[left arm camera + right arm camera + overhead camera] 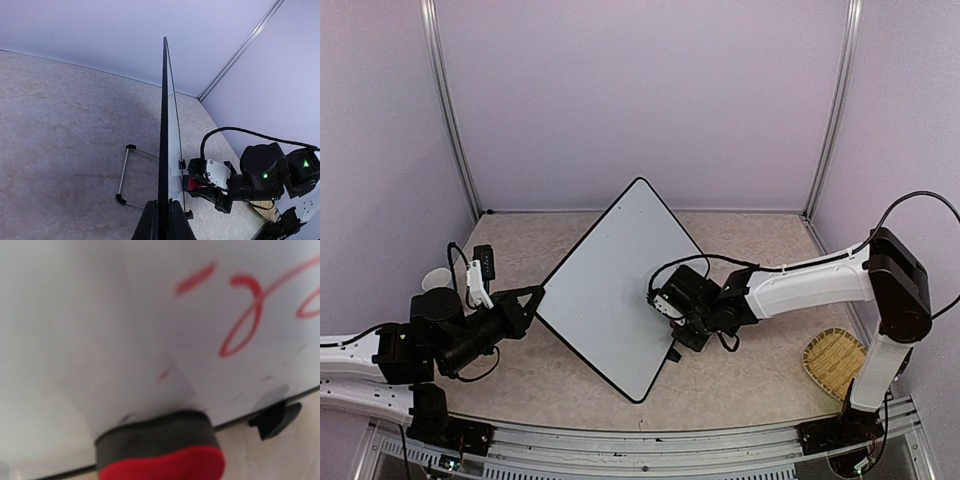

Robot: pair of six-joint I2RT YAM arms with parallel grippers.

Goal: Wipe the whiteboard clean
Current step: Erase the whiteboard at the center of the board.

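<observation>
**A:** White, rectangular, thin black frame: where is the whiteboard?

**B:** In the middle of the beige stone-patterned table. It is propped up and turned so that from above it reads as a diamond, with one corner toward the back wall. A thin metal wire stand with black tips sits behind it.

**A:** Who has hold of it?

**B:** The left gripper is clenched on the frame at the board's left corner. In the left wrist view its black fingers pinch the board, which is seen edge-on.

**A:** And the right gripper?

**B:** It is grasping a block eraser with a red back and dark grey felt. The felt is pressed against the board's face close to the lower edge, near a small black foot.

**A:** Is the board clean?

**B:** No. Red handwriting loops across the upper right of the right wrist view. There is also a faint red fleck just above the eraser.

**A:** Anything else on the table?

**B:** A woven straw-coloured basket lies near the right arm's base, well apart from the board.
</observation>
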